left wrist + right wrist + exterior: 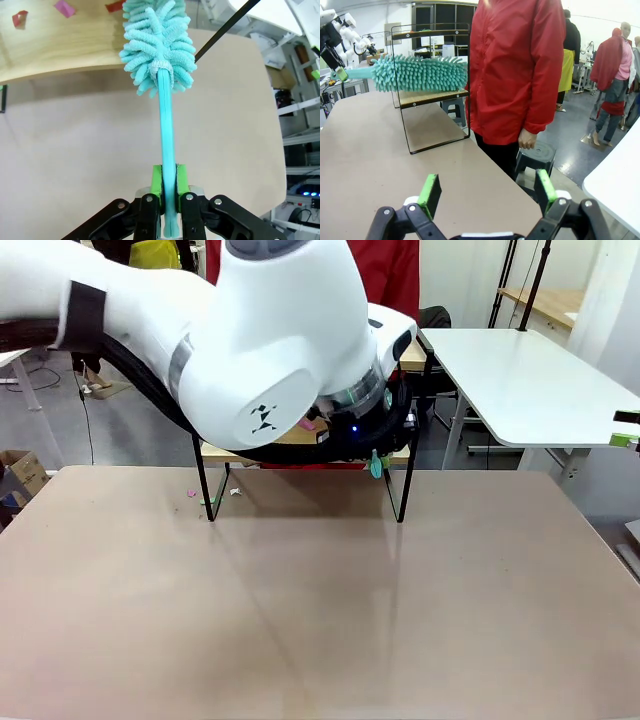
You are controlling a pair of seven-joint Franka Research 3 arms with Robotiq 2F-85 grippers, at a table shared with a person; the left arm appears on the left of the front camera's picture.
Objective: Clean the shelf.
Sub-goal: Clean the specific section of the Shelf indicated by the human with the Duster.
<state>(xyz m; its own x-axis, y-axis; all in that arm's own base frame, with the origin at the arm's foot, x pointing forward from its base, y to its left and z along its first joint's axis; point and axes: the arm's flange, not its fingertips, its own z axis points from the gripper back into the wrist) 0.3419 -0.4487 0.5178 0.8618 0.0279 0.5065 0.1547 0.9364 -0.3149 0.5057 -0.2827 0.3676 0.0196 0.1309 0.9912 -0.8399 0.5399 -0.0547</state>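
At far middle, left fingers (156, 181) clenched on teal duster (159, 45) handle, fluffy head lying across shelf (60, 50) lower board near pink and red paper scraps (64, 7). Shelf stands at far-middle of tabletop (300, 620), mostly hidden behind left arm (250, 340) in front view, loose bits (213, 496) by its left leg. Right fingers (431, 192) spread wide, grasping nothing, over tabletop's edge; person in red jacket (515, 75) stands just beside shelf

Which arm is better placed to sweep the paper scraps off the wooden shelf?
Left: the left gripper is shut on the fluffy teal duster, its head over the wooden shelf board near pink scraps; the right gripper is open, empty.
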